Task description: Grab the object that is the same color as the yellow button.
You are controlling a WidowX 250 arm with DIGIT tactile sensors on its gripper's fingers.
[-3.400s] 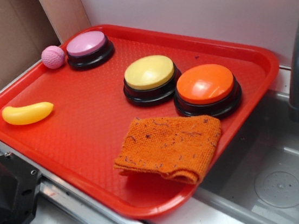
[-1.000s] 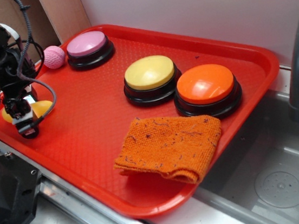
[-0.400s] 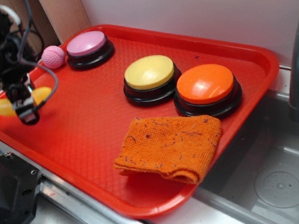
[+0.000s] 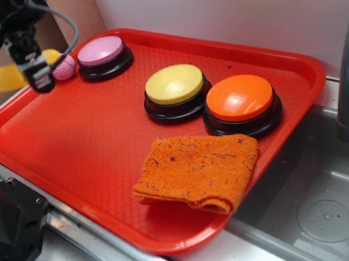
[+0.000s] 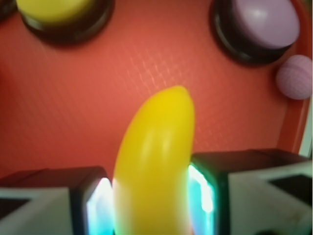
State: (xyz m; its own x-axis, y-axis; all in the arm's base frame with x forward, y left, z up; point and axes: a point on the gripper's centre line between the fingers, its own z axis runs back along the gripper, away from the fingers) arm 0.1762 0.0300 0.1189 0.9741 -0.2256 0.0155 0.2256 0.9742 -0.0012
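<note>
We've got the toy banana (image 4: 2, 78) clamped in the jaws of the gripper (image 4: 39, 76) and now lifted clear of the red tray (image 4: 101, 152), up by the far-left corner beside the pink ball (image 4: 65, 67) — grab looks done.

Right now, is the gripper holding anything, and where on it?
Yes: the gripper is shut on the yellow toy banana, clamped across its middle, lifted off the red tray.
</note>
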